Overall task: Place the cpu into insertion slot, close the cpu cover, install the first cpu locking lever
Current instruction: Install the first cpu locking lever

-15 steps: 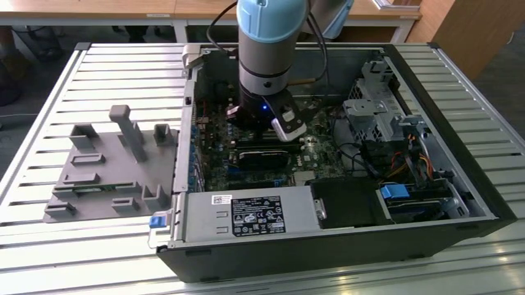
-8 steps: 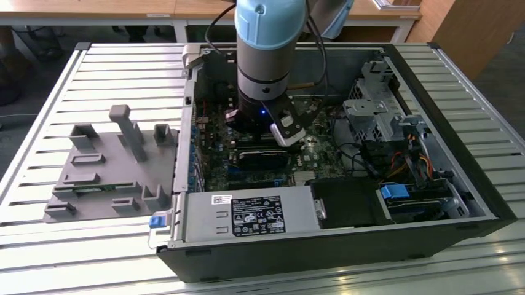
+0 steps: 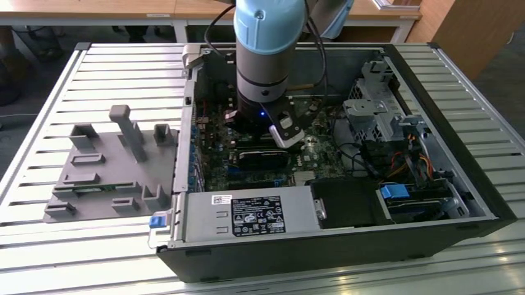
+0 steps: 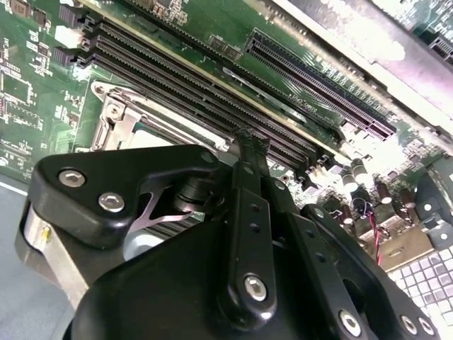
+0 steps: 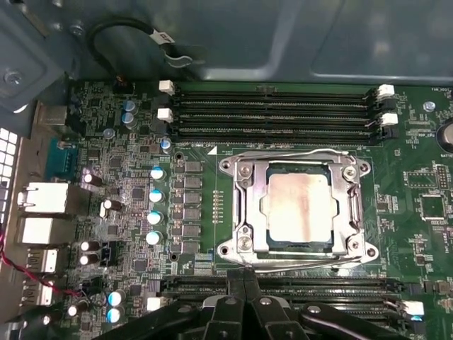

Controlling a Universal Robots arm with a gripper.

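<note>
The pincer [image 5: 244,275] hangs low over the motherboard [image 5: 134,234] with its tips pressed together, holding nothing, just beside the insertion slot [image 5: 230,212]. The cpu [image 5: 296,207] sits in that slot, the cpu cover [image 5: 352,205] folded down around it.

slatted table [image 3: 49,80] under computer case [image 3: 328,246], grey fixture [image 3: 107,172]

The arm [image 3: 262,55] reaches down into the open computer case [image 3: 345,246] above the green board [image 3: 215,166]

Grey fixture [image 3: 107,166] (beside computer case [image 3: 459,160])
</note>
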